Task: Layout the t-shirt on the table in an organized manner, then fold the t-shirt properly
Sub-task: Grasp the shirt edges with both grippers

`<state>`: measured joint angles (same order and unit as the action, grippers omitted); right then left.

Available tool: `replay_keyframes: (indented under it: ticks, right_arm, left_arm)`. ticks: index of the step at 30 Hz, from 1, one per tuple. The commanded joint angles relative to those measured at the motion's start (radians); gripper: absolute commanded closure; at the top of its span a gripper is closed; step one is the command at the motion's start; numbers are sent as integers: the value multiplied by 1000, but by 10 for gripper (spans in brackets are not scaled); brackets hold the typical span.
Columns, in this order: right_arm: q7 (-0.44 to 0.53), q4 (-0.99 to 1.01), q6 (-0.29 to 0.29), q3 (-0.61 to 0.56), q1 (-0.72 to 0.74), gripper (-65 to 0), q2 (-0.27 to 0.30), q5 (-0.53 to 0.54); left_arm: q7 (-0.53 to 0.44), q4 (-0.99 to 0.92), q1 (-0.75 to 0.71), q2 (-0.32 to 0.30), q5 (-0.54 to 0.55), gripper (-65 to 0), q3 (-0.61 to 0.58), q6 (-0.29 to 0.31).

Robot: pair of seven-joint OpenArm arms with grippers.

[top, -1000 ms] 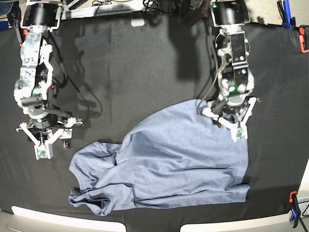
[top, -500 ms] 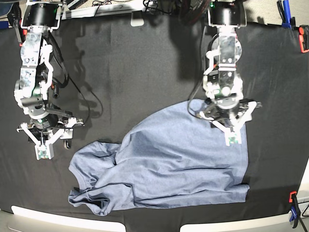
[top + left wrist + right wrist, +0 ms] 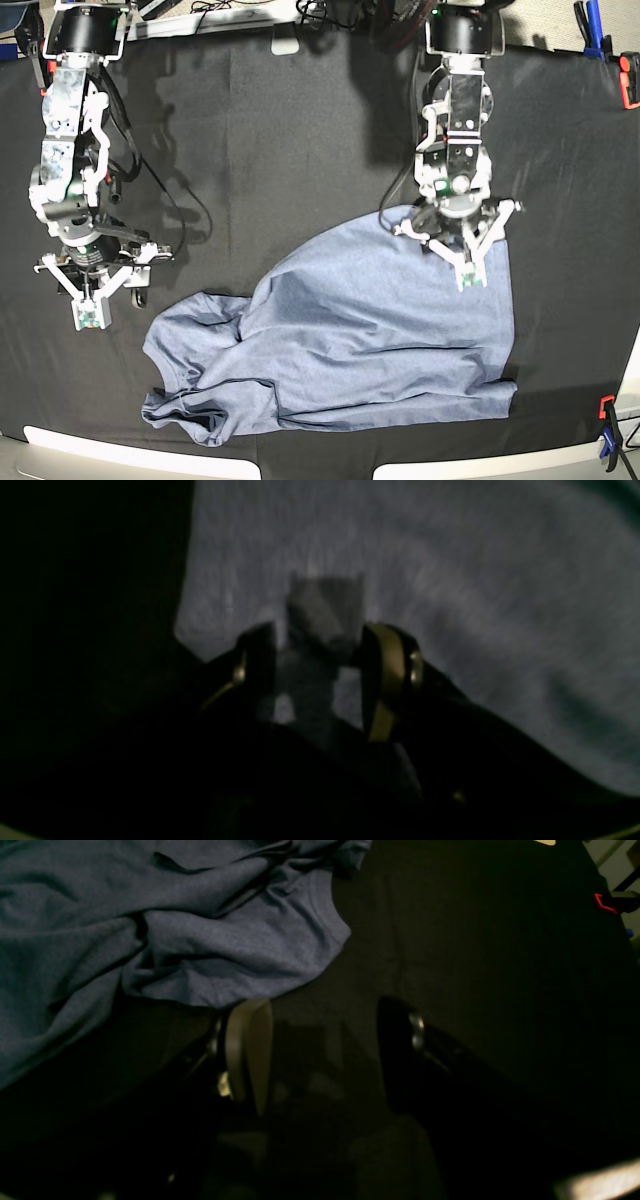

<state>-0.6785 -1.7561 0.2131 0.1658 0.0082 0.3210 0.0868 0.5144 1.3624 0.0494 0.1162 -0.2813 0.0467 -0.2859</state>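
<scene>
Base view shows the heathered blue-grey cotton t-shirt [image 3: 350, 340] spread plain side up across the near half of the black cloth-covered worktop [image 3: 270, 140], its body fairly flat toward the left arm and its other end bunched in folds near the right arm. The left claw [image 3: 465, 282] hovers over the shirt's far corner, jaws apart, holding nothing. The right claw [image 3: 88, 318] stands just beside the rumpled edge over bare cloth, jaws also apart. Since a second ago the left claw has swung inward over the fabric; the shirt lies unchanged.
</scene>
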Motion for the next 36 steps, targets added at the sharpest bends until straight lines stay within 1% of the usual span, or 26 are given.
replay_keyframes:
  ticks: [1, 3, 4, 5, 6, 8, 9, 13, 15, 17, 19, 21, 24, 27, 30, 32, 34, 36]
  right_arm:
    - [22, -20, -3, 5, 19, -323, 12, 3]
    - [23, -20, -3, 5, 19, -323, 12, 3]
    - [23, -20, -3, 5, 19, -323, 12, 3]
    - [23, -20, -3, 5, 19, -323, 12, 3]
    - [23, -20, -3, 5, 19, -323, 12, 3]
    - [23, -20, -3, 5, 19, -323, 12, 3]
    - [23, -20, -3, 5, 19, -323, 12, 3]
    - [8, -20, -3, 5, 19, -323, 12, 8]
    - [-5, -10, -2, 5, 19, -331, 17, 72]
    - [-4, 20, 14, 5, 23, -364, 20, 119]
    - [-4, 71, 24, 5, 38, -406, 20, 127]
    - [-7, 142, 19, 10, 66, -409, 19, 132]
    - [-34, 264, 2, 18, 140, -408, 19, 220]
    - [-111, 399, 1, 18, 238, -407, 16, 311]
    - [-142, 539, -5, 17, 325, -406, -2, 311]
    - [-141, 618, -19, 18, 367, -402, -19, 310]
    - [-138, 687, -40, 18, 400, -387, -37, 304]
    - [-117, 743, -61, 18, 423, -383, -54, 268]
  left_arm:
    - [-15, 5, 20, 4, -32, -252, -2, -21]
    - [-13, -2, 20, 1, -82, -251, -2, -24]
    - [-13, -2, 20, -2, -97, -243, -2, -46]
    - [-13, -2, 20, -4, -106, -212, -2, -76]
    - [-13, -2, 19, -7, -116, -159, -2, -93]
    - [-11, -2, 18, -15, -121, -12, -2, -93]
    - [-10, -2, 17, -18, -122, 0, -2, -93]
    - [5, 4, 11, -19, -121, 0, -2, -93]
    - [38, 17, 11, -20, -106, 0, -2, -92]
    - [48, 41, 5, -23, -94, 0, -2, -91]
    - [47, 77, -9, -40, -32, 0, -3, -61]
    - [46, 110, -27, -69, 23, 0, -3, -13]
    - [45, 142, -51, -131, 93, 0, -3, 47]
    - [45, 146, -64, -198, 186, 0, -3, 143]
    - [40, 146, -70, -260, 289, 0, -3, 231]
    - [40, 146, -69, -294, 342, 0, -3, 259]
    - [39, 146, -69, -320, 377, 0, -3, 261]
    - [39, 146, -69, -339, 395, 0, -3, 261]
